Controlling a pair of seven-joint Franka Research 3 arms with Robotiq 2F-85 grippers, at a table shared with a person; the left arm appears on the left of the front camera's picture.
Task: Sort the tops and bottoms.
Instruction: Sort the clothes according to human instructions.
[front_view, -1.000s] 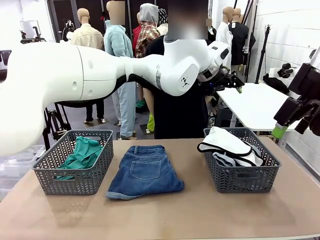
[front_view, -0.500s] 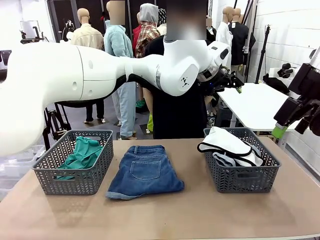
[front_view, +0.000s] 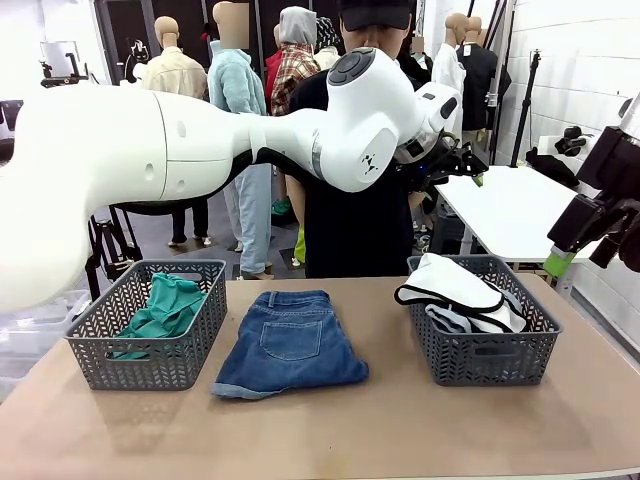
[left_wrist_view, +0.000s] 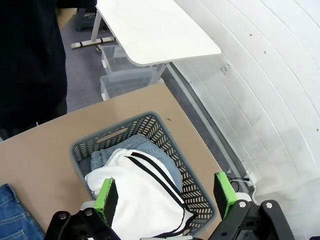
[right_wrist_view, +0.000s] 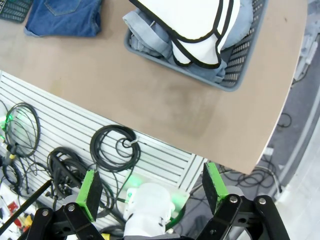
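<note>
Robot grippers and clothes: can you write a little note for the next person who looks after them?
Left gripper: open, empty, high above the right basket.
Right gripper: open, empty, off the table's right side.
Done: teal top in the left basket; white shorts and faded denim in the right basket.
Left: blue denim shorts lie folded on the table between the baskets; they likely go with the bottoms.

Matt brown table (front_view: 400, 430); grey plastic lattice baskets (front_view: 150, 335) at its left and right edges. Soft teal top (front_view: 165, 305), rough blue denim shorts (front_view: 290, 340), smooth white shorts (front_view: 455, 285), glossy white arm shells (front_view: 200, 140).
</note>
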